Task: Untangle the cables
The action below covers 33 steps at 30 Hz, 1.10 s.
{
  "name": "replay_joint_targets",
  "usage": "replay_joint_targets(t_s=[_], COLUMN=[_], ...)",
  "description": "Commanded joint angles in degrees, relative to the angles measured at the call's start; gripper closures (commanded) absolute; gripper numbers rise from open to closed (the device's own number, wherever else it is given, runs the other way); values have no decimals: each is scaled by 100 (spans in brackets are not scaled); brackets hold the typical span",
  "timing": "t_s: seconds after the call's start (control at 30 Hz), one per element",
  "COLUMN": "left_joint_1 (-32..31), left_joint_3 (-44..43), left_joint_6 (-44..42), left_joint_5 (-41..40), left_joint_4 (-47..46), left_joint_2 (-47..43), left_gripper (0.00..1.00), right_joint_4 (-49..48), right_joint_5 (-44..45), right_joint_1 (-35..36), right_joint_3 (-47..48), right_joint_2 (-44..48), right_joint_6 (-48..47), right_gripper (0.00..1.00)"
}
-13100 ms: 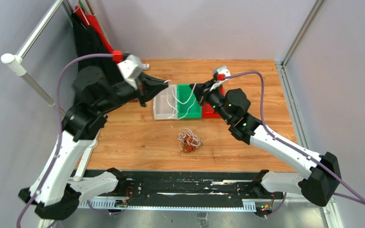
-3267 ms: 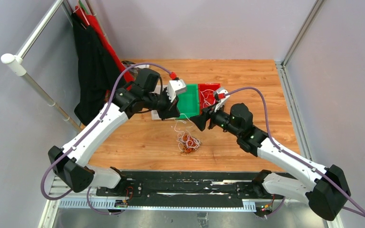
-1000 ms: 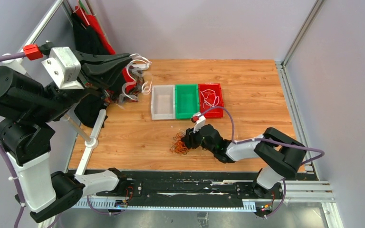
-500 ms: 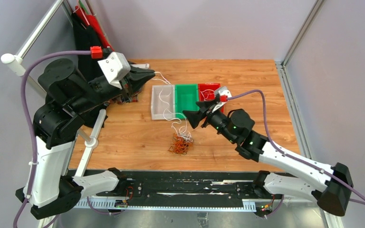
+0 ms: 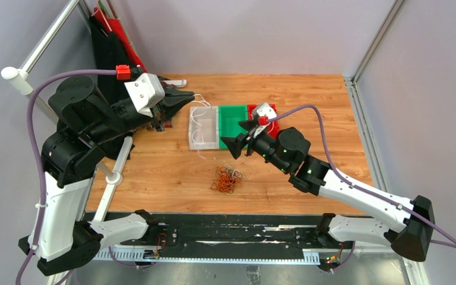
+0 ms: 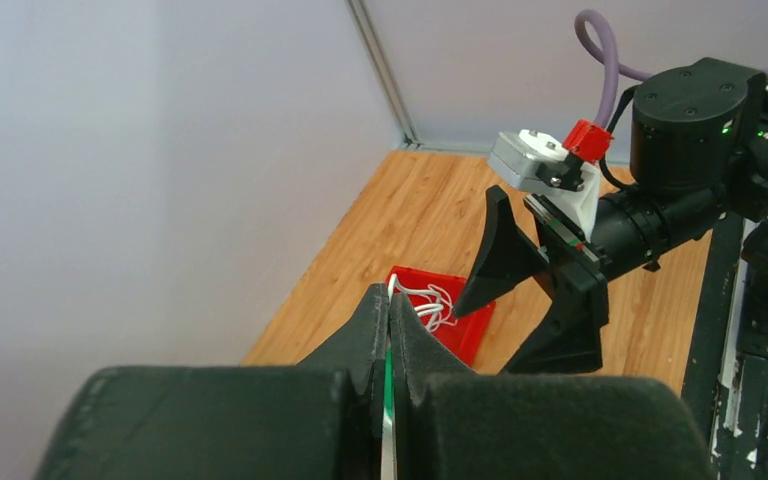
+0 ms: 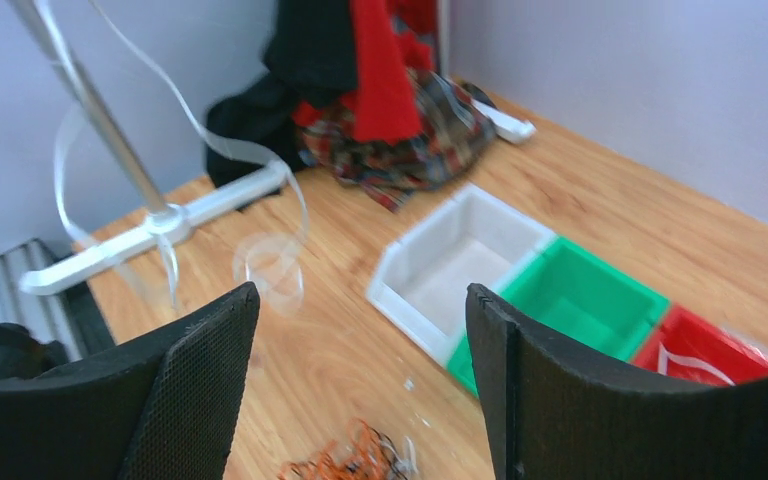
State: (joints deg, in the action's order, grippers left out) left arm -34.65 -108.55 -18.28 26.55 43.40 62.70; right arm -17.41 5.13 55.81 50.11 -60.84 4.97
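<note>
1 white cable (image 5: 200,101), pinched by the left gripper (image 5: 189,95), trails into the white bin (image 5: 191,127); orange cables (image 5: 225,180) lie near the wide-spread right gripper (image 5: 233,133).

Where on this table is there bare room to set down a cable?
Bare table right of the red bin, behind the green bin, and between the stand base and the orange cables. Crowded: the white bin, where the left gripper holds a white cable, beside the right gripper.
</note>
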Motion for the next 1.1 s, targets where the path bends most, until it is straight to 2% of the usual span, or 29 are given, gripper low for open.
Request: replay_joint_targets(t_s=[0.0,0.17,0.23,0.4,0.47,0.57,0.6,0.83,1.07], left_joint_1=[-32,-32,-33,-33,-33,-30,-32,-33,-69], left_joint_3=[90,282,284,258,264,271,285,560,748], left_joint_6=[-106,-61,-9,129,146,147,147,179,562], left_joint_5=[6,54,113,306,336,343,340,406,503], left_joint_4=[-94,-87,-93,-93,-94,-93,-94,-179,-965], left_joint_2=[-112,-161,-161,-164,-174,-170,-180,-112,509], left_gripper=[100,100,99,99,99,99,99,100,99], right_joint_4=[-267,-657,-642,-794,-820,-853,-871,-905,-877], right_joint_5=[-484,-1350,-1383,-1305,-1316,-1221,-1144,-893,81], right_joint_1=[428,538,561,545,538,511,508,187,-572], right_joint_3=[643,917,1042,1176,1244,1307,1300,1017,283], right_joint_2=[-306,-737,-935,-1243,-1355,-1425,-1419,-1113,-491], right_joint_6=[-384,-92,-24,131,148,170,188,309,434], right_gripper=[24,24,24,36,53,90,98,99,99])
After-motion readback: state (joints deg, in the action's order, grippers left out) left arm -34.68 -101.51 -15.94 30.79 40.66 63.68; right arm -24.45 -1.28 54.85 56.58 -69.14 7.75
